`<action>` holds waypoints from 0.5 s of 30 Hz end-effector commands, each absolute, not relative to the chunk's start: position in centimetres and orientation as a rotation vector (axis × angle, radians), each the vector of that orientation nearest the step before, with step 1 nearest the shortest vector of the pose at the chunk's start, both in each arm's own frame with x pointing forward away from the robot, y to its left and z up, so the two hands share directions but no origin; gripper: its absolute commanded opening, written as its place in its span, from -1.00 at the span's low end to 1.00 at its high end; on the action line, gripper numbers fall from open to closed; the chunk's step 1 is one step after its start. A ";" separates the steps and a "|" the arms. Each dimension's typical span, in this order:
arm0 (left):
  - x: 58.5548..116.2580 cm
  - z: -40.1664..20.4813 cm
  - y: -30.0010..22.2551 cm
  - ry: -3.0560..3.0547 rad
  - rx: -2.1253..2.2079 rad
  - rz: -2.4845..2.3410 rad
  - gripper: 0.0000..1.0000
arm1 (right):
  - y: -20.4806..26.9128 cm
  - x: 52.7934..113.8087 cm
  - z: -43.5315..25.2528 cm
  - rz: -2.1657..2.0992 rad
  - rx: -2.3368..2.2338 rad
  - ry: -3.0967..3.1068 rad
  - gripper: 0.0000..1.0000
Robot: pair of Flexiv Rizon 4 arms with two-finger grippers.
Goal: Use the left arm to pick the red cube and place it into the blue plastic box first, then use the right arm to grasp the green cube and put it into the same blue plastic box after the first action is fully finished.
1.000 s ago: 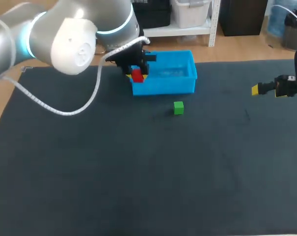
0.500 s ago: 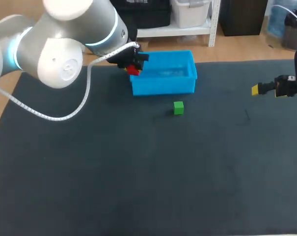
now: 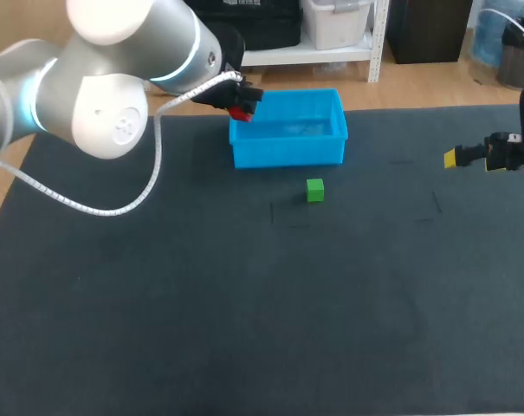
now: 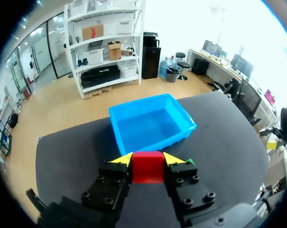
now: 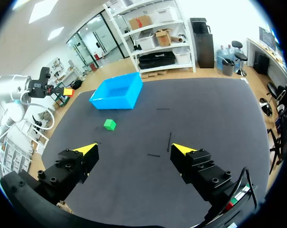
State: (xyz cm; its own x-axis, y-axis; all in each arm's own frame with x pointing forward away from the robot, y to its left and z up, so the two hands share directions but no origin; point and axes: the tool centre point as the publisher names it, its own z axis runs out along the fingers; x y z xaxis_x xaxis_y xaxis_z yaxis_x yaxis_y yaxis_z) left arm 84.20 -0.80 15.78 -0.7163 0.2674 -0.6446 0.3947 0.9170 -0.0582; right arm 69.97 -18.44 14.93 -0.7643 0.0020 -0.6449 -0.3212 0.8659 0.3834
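Note:
My left gripper [image 3: 240, 102] is shut on the red cube [image 3: 239, 112] and holds it in the air at the left end of the blue plastic box [image 3: 287, 127]. In the left wrist view the red cube [image 4: 147, 166] sits between the yellow fingertips [image 4: 122, 159], with the blue box [image 4: 150, 122] just ahead and nothing inside it. The green cube [image 3: 314, 190] lies on the dark mat in front of the box; it also shows in the right wrist view [image 5: 109, 124]. My right gripper [image 3: 469, 157] stands open at the table's right edge, far from both cubes.
A dark mat [image 3: 262, 295] covers the whole table. My left arm's white cable [image 3: 114, 206] hangs in a loop over the mat's left part.
My left gripper has risen with the red cube and shifted back, from in front of the box's left wall to above its left end. The right arm has not moved.

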 end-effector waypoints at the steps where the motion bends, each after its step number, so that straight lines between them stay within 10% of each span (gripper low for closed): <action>1: 86.0 15.3 -1.2 2.416 0.469 -0.264 -1.00 | -18.5 70.0 15.0 0.636 -0.231 2.372 1.00; 15: 93.0 13.4 -2.4 2.412 0.512 -0.261 -1.00 | -18.5 70.0 15.0 0.636 -0.231 2.372 1.00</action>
